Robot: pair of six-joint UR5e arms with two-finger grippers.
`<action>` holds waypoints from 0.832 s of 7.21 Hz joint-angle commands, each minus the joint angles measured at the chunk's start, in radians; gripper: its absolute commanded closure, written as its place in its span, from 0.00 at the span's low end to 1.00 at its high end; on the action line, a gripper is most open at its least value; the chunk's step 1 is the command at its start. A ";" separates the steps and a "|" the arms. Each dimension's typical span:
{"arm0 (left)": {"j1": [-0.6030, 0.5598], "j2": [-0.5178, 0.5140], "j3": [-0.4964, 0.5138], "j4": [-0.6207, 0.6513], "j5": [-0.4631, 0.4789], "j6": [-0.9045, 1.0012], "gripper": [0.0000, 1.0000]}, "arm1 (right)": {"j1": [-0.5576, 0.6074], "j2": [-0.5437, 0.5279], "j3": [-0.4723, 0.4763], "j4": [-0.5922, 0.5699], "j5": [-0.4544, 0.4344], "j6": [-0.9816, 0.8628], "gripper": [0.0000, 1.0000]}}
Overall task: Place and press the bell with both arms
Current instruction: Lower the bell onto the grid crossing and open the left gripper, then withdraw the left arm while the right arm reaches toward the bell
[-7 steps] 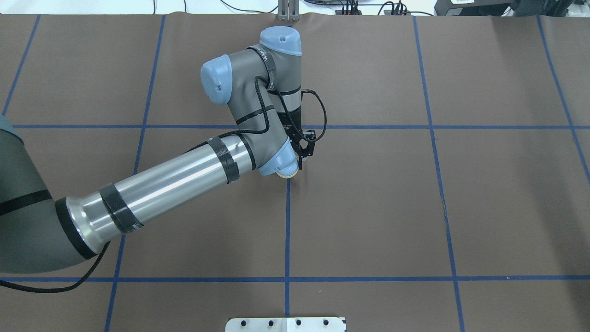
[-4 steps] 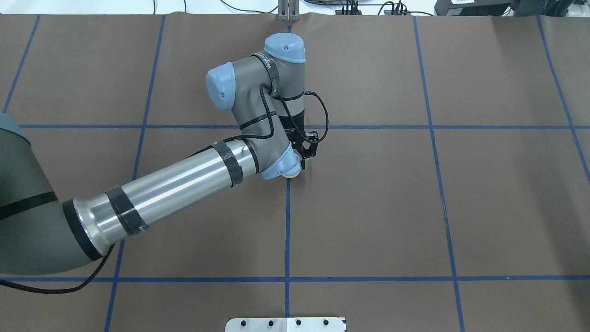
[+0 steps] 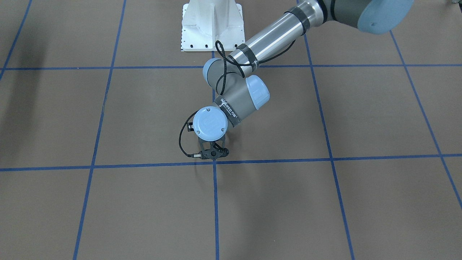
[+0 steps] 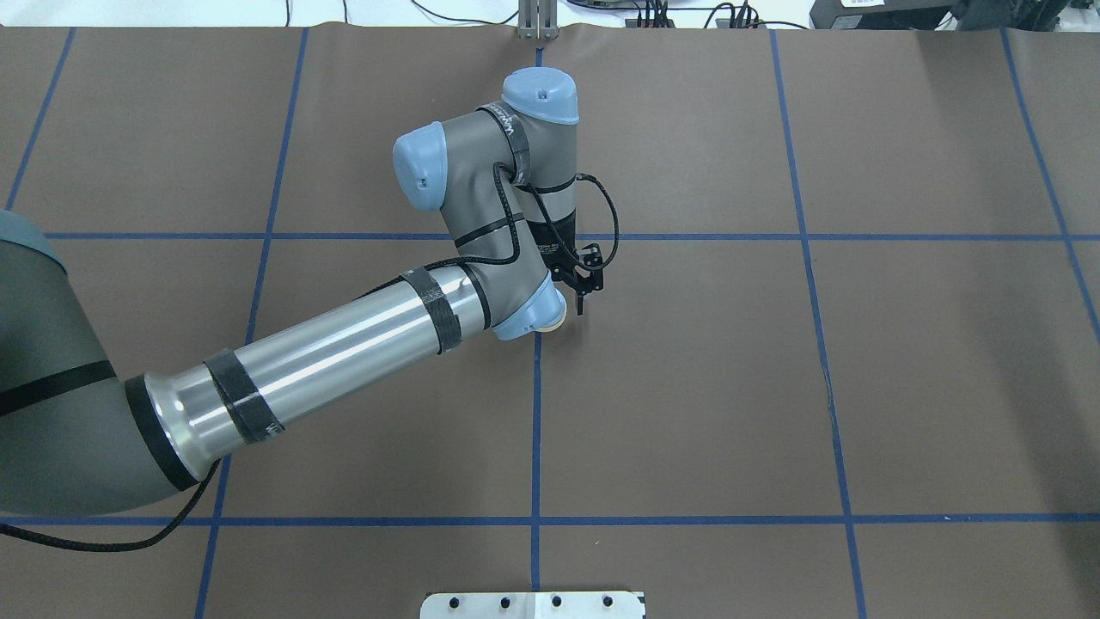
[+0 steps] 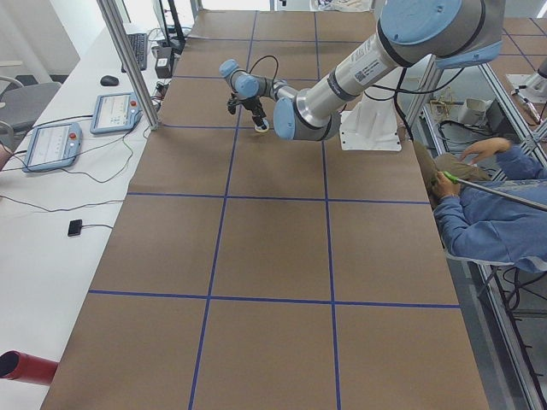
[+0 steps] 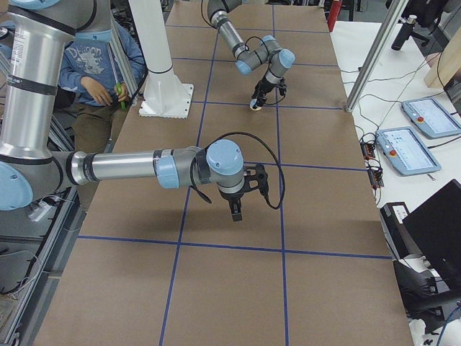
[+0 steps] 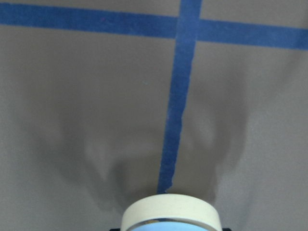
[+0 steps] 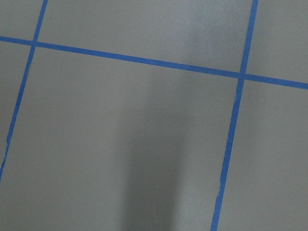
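The bell (image 4: 555,322) shows as a cream base ring sticking out from under my left arm's wrist (image 4: 528,314), near the table's middle. In the left wrist view its cream ring (image 7: 171,211) fills the bottom edge, just above the brown table, over the end of a blue tape line. My left gripper (image 5: 260,118) is opening at the bell; its fingers are hidden in the overhead view. The bell also shows in the exterior right view (image 6: 255,106). My right gripper (image 6: 235,211) hangs over bare table, far from the bell; I cannot tell whether it is open or shut.
Blue tape lines (image 4: 536,430) divide the brown table into squares. The white pedestal (image 3: 211,25) stands at the robot's edge. A metal post (image 4: 537,21) stands at the far edge. A seated person (image 5: 491,213) is beside the table.
My left arm has moved a little to the right, but the bell has stayed where it was. My left gripper has opened wider. Nothing else has changed.
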 commanded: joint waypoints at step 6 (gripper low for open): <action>-0.196 0.563 -0.828 0.140 -0.009 0.156 0.01 | -0.351 0.139 0.027 0.279 -0.097 0.596 0.00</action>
